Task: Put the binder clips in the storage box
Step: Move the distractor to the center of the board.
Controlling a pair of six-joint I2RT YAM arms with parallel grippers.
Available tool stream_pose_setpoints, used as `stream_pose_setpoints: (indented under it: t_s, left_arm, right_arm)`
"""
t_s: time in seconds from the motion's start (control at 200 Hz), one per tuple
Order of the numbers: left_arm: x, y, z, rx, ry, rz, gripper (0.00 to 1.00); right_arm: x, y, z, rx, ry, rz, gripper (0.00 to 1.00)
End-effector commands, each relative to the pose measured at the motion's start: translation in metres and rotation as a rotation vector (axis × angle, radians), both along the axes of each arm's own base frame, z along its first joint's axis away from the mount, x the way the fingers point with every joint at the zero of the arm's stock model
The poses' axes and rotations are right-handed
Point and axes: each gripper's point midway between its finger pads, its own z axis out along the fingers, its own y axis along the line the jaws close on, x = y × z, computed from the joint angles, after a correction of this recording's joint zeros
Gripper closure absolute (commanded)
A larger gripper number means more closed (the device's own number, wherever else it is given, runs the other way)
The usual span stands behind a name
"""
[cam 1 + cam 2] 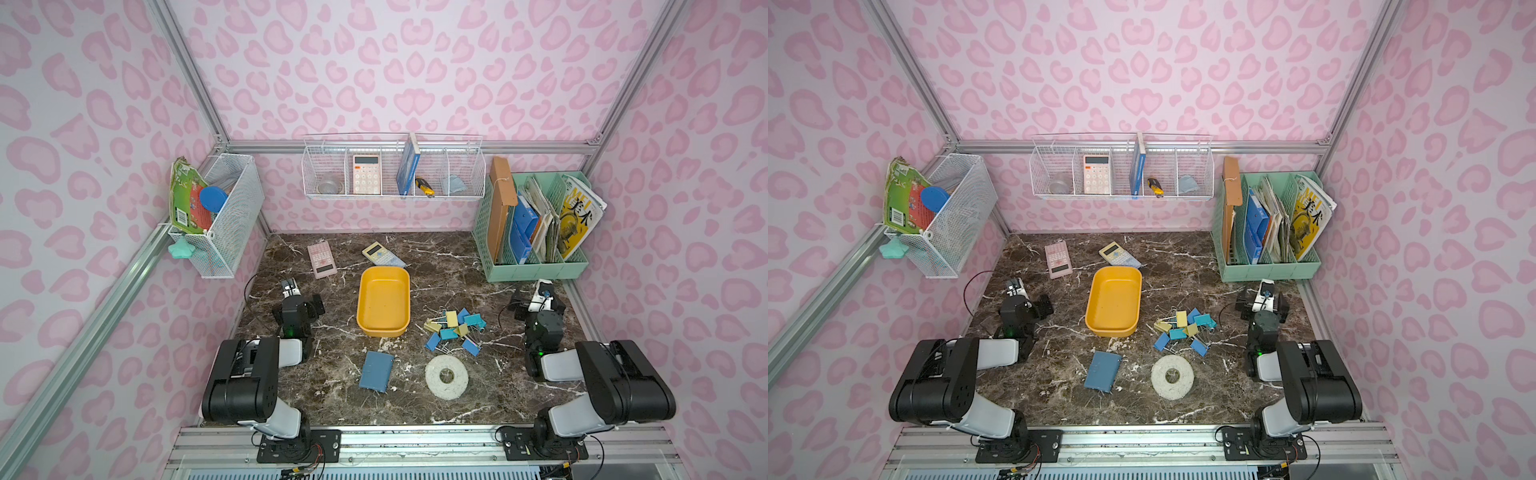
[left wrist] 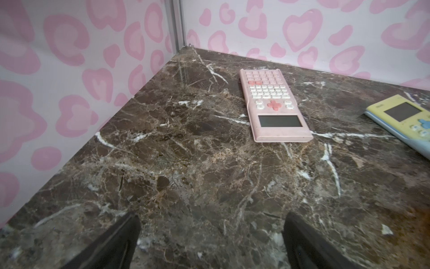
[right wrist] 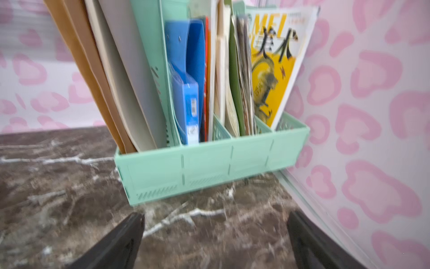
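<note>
In both top views the binder clips [image 1: 454, 328], small folded-metal pieces in blue, teal and pale yellow with silver wire handles, are seen heaped on the dark brown marble tabletop [image 1: 457, 266]. They lie just beside the storage box [image 1: 383, 299], a shallow yellow plastic tray with rounded corners; its inside is bare, so no clip has been placed in it yet. The tray's long axis runs from front to back, and the heap lies off its front corner on the robot's right side. The right tool [image 1: 541, 293] is judged the nearer one. The heap lies between it and the tray, toward the middle and slightly toward the front, whereas the left tool [image 1: 292, 291] is separated from the clips by the tray itself. Both tools are pointed toward the back wall, away from the heap, so a turn inward would probably be called for first. A white tape ring [image 1: 446, 377] and a flat blue-grey rectangular pad [image 1: 376, 371] lie near the heap, toward the front. Some of the clips overlap or touch, but single clips can be made out, a few of them lying at the edge of the heap. In the left wrist view the left tool's jaws are seen spread wide with only bare tabletop between them. A pink calculator [image 2: 275, 104] lies ahead, and a yellow calculator [image 2: 404, 121] is cut off by the frame edge. In the right wrist view, which is blurred, the right tool is likewise wide open and empty, facing a mint green slotted file organizer [image 3: 209, 163]. Clips and box are shown in neither wrist view.
</note>
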Motion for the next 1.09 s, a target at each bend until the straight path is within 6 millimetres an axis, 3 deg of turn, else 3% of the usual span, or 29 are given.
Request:
stream_pose_setpoints:
  t_s: [0.0,0.07,0.095,0.14,0.195,0.22,0.28,0.36,0.375,0.39,0.41,0.435,0.48,0.535,0.58,0.64,0.721,0.861,1.086]
  left_arm:
    - [0.008,-0.017,0.036,0.046,0.067,-0.052,0.01]
    - [0.007,-0.037,0.082,0.062,0.08,-0.043,0.01]
    - [0.005,-0.069,0.107,0.068,0.074,-0.119,0.01]
    - [-0.003,-0.094,0.137,0.079,0.063,-0.144,0.01]
    - [-0.022,-0.121,0.153,0.075,0.1,-0.173,0.01]
    - [-0.032,-0.133,0.158,0.029,0.122,-0.195,0.01]
    - [-0.065,-0.161,0.148,-0.116,0.235,-0.265,0.01]
    - [-0.112,-0.204,0.12,-0.272,0.353,-0.363,0.12]
    - [-0.12,-0.21,0.114,-0.287,0.37,-0.372,0.17]
    - [-0.128,-0.216,0.107,-0.301,0.386,-0.373,0.24]
    - [-0.138,-0.223,0.099,-0.319,0.404,-0.379,0.36]
    - [-0.151,-0.236,0.088,-0.339,0.43,-0.413,0.49]
    - [-0.171,-0.252,0.069,-0.354,0.489,-0.435,0.69]
    - [-0.191,-0.272,0.046,-0.356,0.545,-0.457,0.9]
    - [-0.204,-0.287,0.026,-0.346,0.601,-0.469,1.0]
    - [-0.218,-0.302,0.002,-0.334,0.664,-0.469,1.0]
    - [-0.225,-0.306,-0.03,-0.305,0.726,-0.423,1.0]
    - [-0.23,-0.333,-0.057,-0.359,0.757,-0.48,1.0]
    - [-0.232,-0.318,-0.082,-0.303,0.765,-0.407,1.0]
  right_arm:
    - [0.019,0.007,0.006,-0.024,0.146,-0.009,0.0]
    - [0.026,0.044,0.035,-0.027,0.179,0.091,0.01]
    - [0.021,0.07,0.054,-0.054,0.18,0.142,0.0]
    - [0.012,0.099,0.073,-0.037,0.169,0.197,0.0]
    - [-0.003,0.146,0.087,0.02,0.188,0.359,0.01]
    - [-0.012,0.164,0.089,0.06,0.213,0.417,0.04]
    - [-0.036,0.205,0.083,0.149,0.309,0.553,0.11]
    - [-0.077,0.247,0.055,0.248,0.459,0.686,0.3]
    - [-0.086,0.253,0.049,0.262,0.49,0.703,0.35]
    - [-0.093,0.256,0.042,0.276,0.52,0.704,0.41]
    - [-0.103,0.261,0.034,0.3,0.553,0.701,0.62]
    - [-0.115,0.266,0.022,0.328,0.593,0.706,0.8]
    - [-0.137,0.276,0.003,0.379,0.669,0.734,0.99]
    - [-0.163,0.286,-0.023,0.434,0.755,0.747,1.0]
    - [-0.181,0.292,-0.042,0.451,0.819,0.751,1.0]
    - [-0.198,0.296,-0.057,0.466,0.888,0.742,1.0]
    - [-0.209,0.297,-0.07,0.449,0.933,0.722,1.0]
    - [-0.23,0.298,-0.096,0.422,1.044,0.703,1.0]
    - [-0.247,0.264,-0.126,0.399,1.133,0.551,1.0]
